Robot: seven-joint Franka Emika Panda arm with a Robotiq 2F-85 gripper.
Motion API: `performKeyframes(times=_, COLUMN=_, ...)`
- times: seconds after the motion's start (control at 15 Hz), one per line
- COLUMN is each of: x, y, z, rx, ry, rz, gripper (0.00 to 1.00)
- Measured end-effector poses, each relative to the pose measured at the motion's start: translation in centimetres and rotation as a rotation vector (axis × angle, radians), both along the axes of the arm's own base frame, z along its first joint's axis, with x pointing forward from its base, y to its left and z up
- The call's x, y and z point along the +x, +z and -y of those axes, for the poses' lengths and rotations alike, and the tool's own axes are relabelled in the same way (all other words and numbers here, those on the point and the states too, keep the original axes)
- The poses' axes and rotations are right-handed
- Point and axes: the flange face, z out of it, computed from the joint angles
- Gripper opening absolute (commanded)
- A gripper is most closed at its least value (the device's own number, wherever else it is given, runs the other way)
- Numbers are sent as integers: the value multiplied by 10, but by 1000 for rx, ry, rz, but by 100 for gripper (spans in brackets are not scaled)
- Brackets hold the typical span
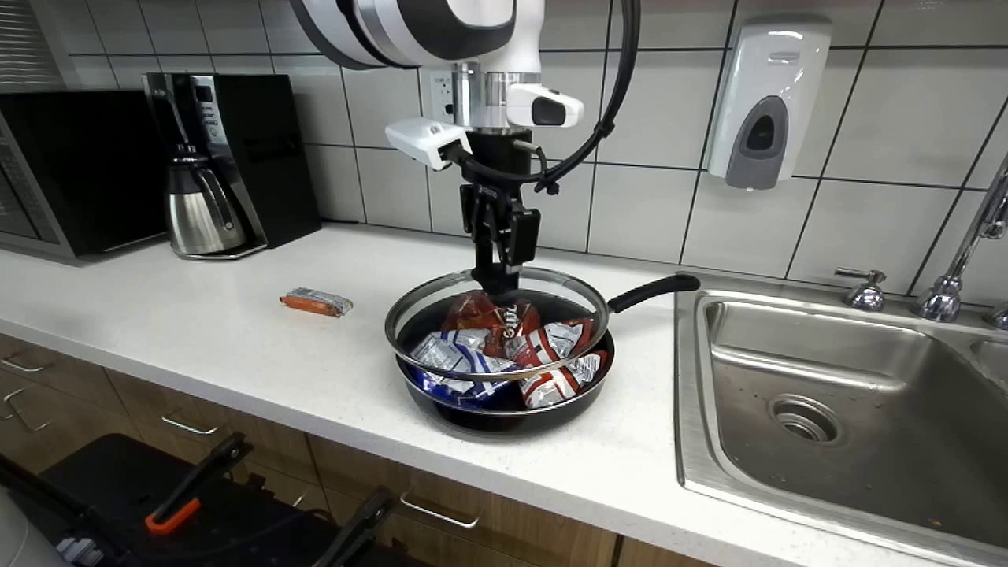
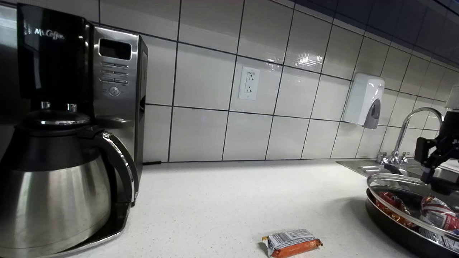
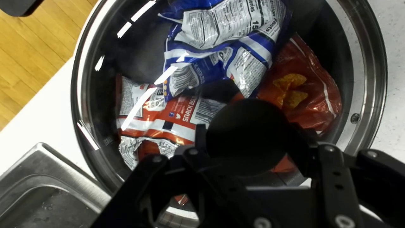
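My gripper (image 1: 498,272) points down with its fingers closed around the round black knob (image 3: 246,136) of a glass lid. The lid (image 1: 472,376) has a steel rim and hangs slightly raised and tilted over a black frying pan (image 1: 504,421), with a gap at the front. Through the glass, several snack bags show in the pan: a blue and white bag (image 3: 218,47), a red chip bag (image 3: 303,88) and a red and white striped bag (image 3: 177,117). In the wrist view the knob and fingers hide part of the contents.
An orange and silver wrapped snack (image 1: 316,302) lies on the white counter left of the pan. The pan's handle (image 1: 654,291) reaches toward the steel sink (image 1: 795,409). A coffee maker (image 1: 228,165) stands at the back left, and a soap dispenser (image 1: 772,102) hangs on the wall.
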Motion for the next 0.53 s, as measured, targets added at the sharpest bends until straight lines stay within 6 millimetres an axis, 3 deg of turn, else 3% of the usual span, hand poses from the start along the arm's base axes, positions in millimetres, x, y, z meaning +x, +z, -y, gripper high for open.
performKeyframes(times=0.53, x=0, y=-14, z=9, rx=-6, ry=-20, rz=2, gripper=39)
